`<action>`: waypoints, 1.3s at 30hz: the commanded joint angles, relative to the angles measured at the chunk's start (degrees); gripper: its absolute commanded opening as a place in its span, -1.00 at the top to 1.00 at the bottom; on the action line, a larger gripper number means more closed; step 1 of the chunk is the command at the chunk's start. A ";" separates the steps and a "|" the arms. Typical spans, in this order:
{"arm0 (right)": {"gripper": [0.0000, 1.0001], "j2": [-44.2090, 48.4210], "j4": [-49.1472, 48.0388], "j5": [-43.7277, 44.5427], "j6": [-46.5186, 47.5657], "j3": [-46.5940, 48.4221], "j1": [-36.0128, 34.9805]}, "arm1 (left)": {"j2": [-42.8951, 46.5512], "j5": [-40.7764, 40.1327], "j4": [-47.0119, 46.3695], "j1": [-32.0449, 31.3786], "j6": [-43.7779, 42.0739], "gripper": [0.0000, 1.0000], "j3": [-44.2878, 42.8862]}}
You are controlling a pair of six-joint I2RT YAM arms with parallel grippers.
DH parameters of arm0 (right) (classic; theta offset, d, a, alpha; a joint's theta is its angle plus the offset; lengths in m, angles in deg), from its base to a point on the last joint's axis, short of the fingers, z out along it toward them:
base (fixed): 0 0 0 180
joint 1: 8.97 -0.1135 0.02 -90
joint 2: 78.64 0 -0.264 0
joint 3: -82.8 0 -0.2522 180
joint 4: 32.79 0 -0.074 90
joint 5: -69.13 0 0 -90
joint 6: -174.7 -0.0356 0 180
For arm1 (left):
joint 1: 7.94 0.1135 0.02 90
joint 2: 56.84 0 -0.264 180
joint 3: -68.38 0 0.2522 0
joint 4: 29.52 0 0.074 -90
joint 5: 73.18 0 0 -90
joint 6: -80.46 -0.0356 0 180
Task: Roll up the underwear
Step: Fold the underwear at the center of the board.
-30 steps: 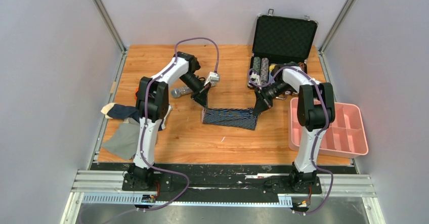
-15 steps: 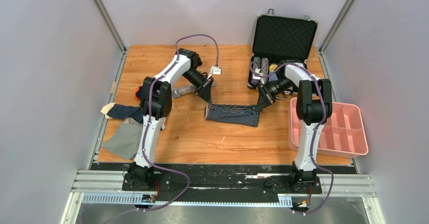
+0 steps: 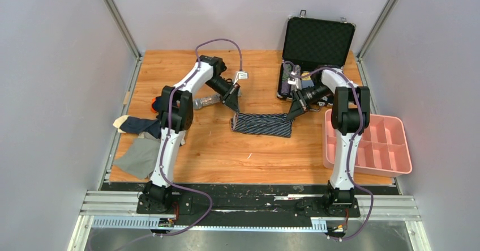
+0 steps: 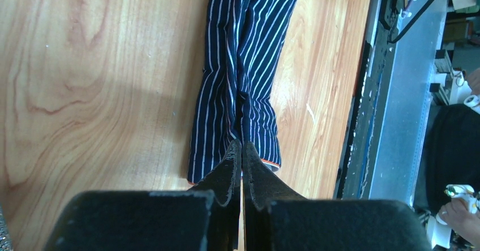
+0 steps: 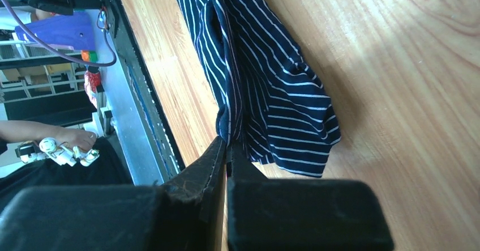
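The striped navy underwear (image 3: 262, 124) lies folded into a narrow band across the middle of the table. My left gripper (image 3: 234, 109) is shut on its left end, pinching the upper fold (image 4: 242, 143). My right gripper (image 3: 292, 114) is shut on its right end, pinching the fold there (image 5: 227, 144). The cloth (image 4: 243, 75) stretches away from the left fingers, and the right wrist view also shows it (image 5: 255, 64). A second plain navy underwear (image 3: 138, 126) lies in the pile at the table's left edge.
An open black case (image 3: 317, 41) with rolled cloths stands at the back right. A pink divided tray (image 3: 390, 149) sits at the right. A clear bottle (image 3: 205, 100) lies behind the left arm. A flat grey cloth (image 3: 136, 157) lies at the front left.
Both grippers have moved away from the arm bases, dragging the whole cloth with them. The striped underwear is still a narrow band and now lies farther back.
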 commanded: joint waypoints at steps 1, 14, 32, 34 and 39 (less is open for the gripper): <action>1.00 -0.17 1.02 -2.59 -2.14 3.22 0.10 | 0.75 1.19 -1.45 0.81 2.13 1.00 -1.24; 1.00 -0.27 3.29 -3.10 -2.26 8.16 -0.05 | 7.42 -1.51 -0.71 0.95 0.68 1.00 9.79; 1.00 -7.74 -0.12 -0.35 -8.21 18.64 -2.46 | 7.11 -5.71 -4.10 1.84 2.66 1.00 10.72; 1.00 -8.37 -2.05 0.90 -9.87 18.51 -2.66 | 7.26 -7.20 -6.22 1.92 3.70 1.00 11.58; 0.99 -10.62 -6.07 5.42 -13.67 18.73 -3.39 | 7.07 -11.54 -10.98 2.08 6.62 1.00 12.14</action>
